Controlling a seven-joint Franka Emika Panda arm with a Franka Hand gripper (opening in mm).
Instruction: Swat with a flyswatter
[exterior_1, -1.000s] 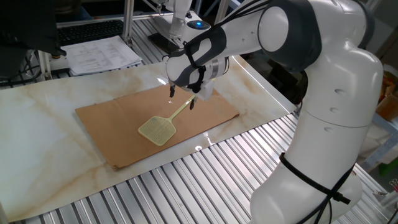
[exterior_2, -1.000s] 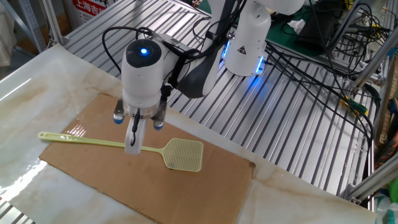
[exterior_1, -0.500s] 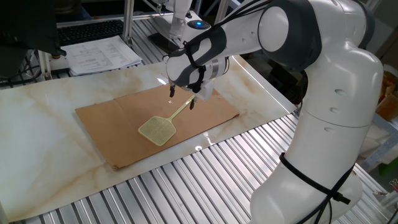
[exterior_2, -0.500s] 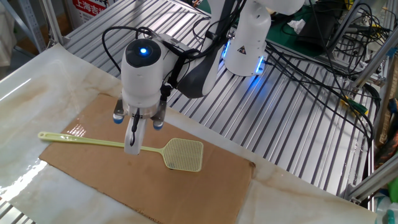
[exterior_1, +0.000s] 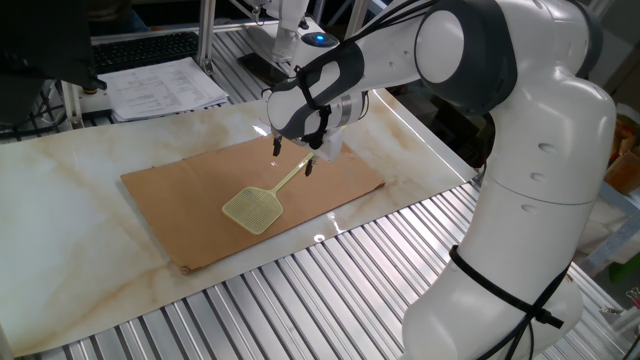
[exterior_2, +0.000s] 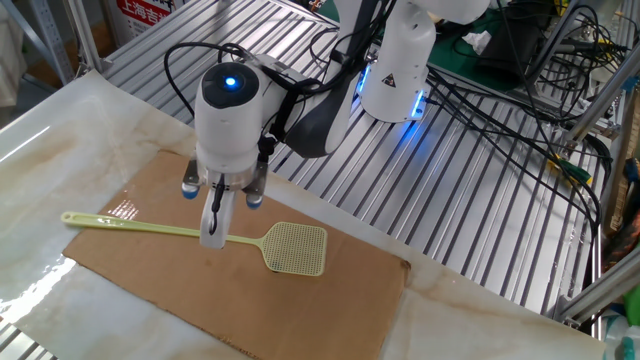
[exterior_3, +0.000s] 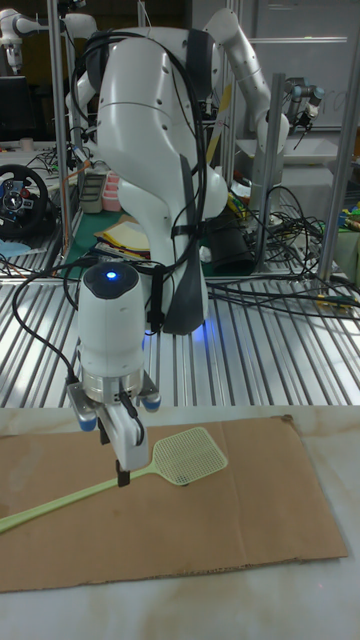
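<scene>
Flyswatter (exterior_2: 200, 232) of pale yellow-green plastic, with a long, thin, straight handle and a small squarish mesh head, lying flat on a brown cardboard sheet (exterior_2: 330, 290). The sheet rests on a pale marbled tabletop (exterior_1: 60, 210) bordered by ribbed metal slats (exterior_2: 480, 200). In the other fixed view the head points toward the slatted side, and the handle's free end reaches past the cardboard's edge onto the marbled surface; the tall fixed view (exterior_3: 150, 470) cuts off that end.

Gripper (exterior_2: 213, 238) pointing straight down over the handle at roughly mid-length, nearer the head than the free end. The fingers (exterior_3: 122, 470) are spread wide above the handle, in a fully open stance; the pads do not press on the plastic. A blue light glows on the wrist housing (exterior_2: 232, 84) directly above.

Arm (exterior_1: 500, 100) reaching out from its base beside the table, with the forearm sloping steeply down toward the wrist and the last link turned vertical. In one fixed view, the gripper (exterior_1: 293, 165) stands above the handle, with the mesh head lying nearer the camera.
</scene>
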